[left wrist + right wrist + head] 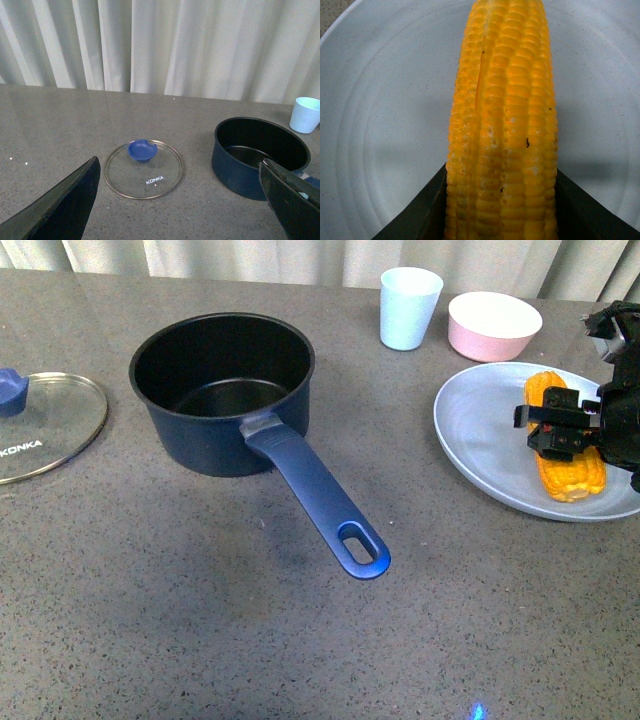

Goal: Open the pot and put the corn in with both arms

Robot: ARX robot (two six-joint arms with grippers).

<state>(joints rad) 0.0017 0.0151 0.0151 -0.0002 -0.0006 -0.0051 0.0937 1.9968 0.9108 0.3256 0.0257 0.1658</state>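
Note:
The navy-blue pot stands open at centre left, its long handle pointing toward the front right. Its glass lid with a blue knob lies flat on the table at the far left. The yellow corn lies on a pale blue plate at the right. My right gripper is shut on the corn across its middle; in the right wrist view the corn fills the space between the jaws. My left gripper is open and empty, held back in front of the lid and the pot.
A pale blue cup and a pink bowl stand at the back, behind the plate. The cup also shows in the left wrist view. A white curtain hangs behind the grey table.

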